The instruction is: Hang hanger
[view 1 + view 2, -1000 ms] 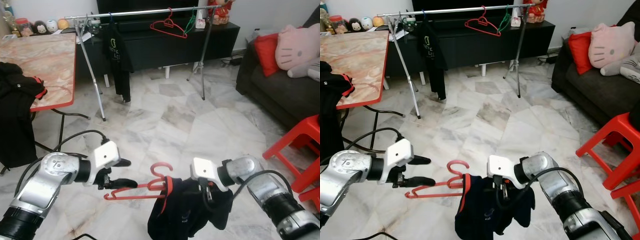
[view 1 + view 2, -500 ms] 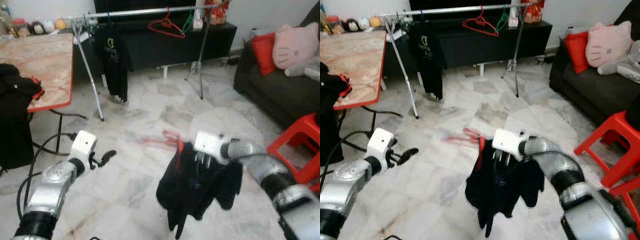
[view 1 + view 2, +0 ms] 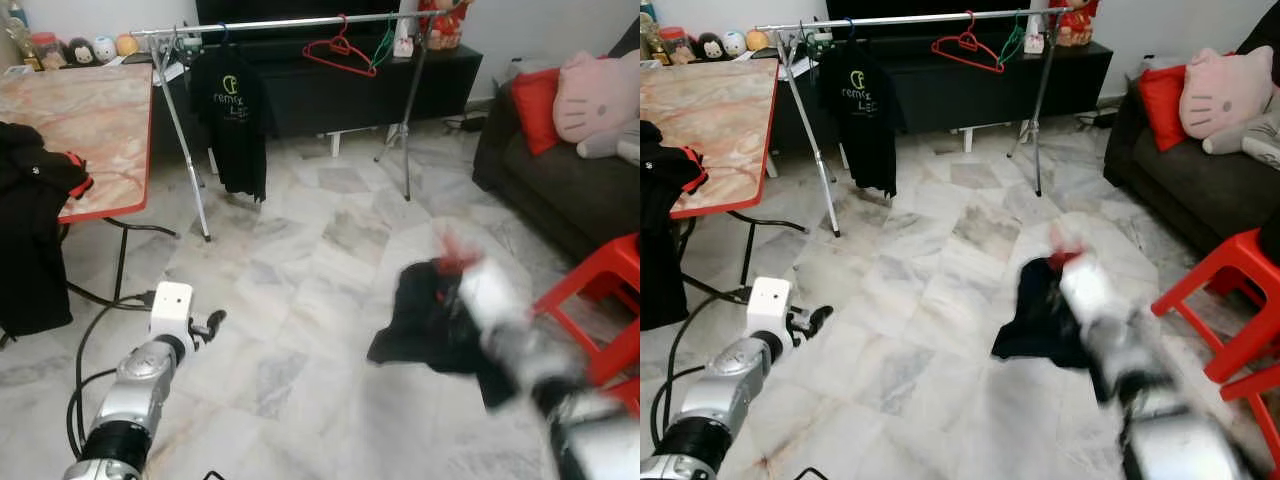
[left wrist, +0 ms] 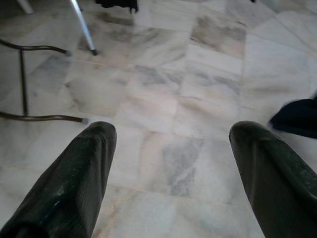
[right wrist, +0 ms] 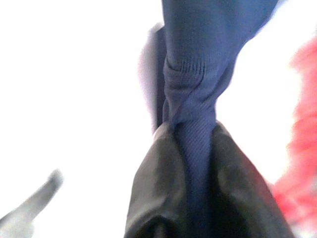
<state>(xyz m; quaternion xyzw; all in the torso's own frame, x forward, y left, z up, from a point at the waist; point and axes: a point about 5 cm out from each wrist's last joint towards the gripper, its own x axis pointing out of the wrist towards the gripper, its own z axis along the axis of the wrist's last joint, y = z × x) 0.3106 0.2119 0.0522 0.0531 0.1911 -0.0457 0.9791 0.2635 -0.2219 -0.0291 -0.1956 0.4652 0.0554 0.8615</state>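
Observation:
My right arm is motion-blurred at the right. Its gripper (image 5: 190,134) is shut on dark fabric of a black garment (image 3: 425,320), which hangs above the floor. A red hanger tip (image 3: 455,262) pokes out at the garment's top, and a red blur (image 5: 297,168) lies beside the fingers. My left gripper (image 4: 171,131) is open with nothing between its fingers, low over the marble floor at the lower left (image 3: 210,322). At the back stands the clothes rack rail (image 3: 290,22), carrying a black T-shirt (image 3: 232,110), a red hanger (image 3: 340,50) and a green hanger (image 3: 382,45).
A marble-topped table (image 3: 90,120) with dark clothes (image 3: 35,230) draped over its edge stands at the left. A dark sofa (image 3: 560,180) with cushions and a red stool (image 3: 600,290) are at the right. A black cabinet (image 3: 330,90) runs behind the rack. A cable (image 3: 95,370) trails by my left arm.
My right arm swung down and to the right with the garment and hanger, blurring. My left gripper came off the hanger's end and drew back to the lower left.

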